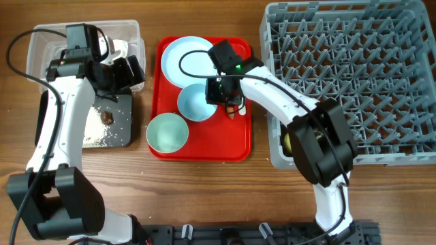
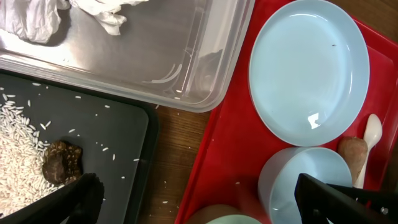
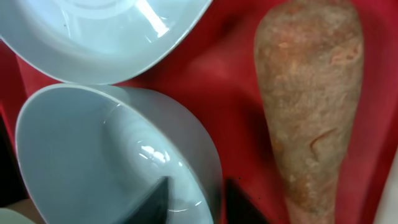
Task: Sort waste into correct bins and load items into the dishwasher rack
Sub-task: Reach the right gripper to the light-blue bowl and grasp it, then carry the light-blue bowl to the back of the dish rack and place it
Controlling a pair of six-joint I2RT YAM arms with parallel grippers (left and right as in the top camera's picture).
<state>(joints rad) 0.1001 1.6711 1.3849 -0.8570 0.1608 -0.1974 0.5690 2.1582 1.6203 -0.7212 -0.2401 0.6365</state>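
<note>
My right gripper is closing on the right rim of the small white bowl, one finger inside and one outside; the bowl sits on the red tray. The orange-brown root lies just right of it. The pale blue plate is behind, the light-teal bowl in front. My left gripper is open and empty above the gap between the black tray and the red tray. Rice and a brown lump lie in the black tray. Tissue lies in the clear tub. The wrapper is out of view.
The grey rack fills the right side; a yellow cup shows at its front left corner, mostly hidden by my right arm. The white spoon lies beside the root on the red tray. Stray rice grains dot the wood.
</note>
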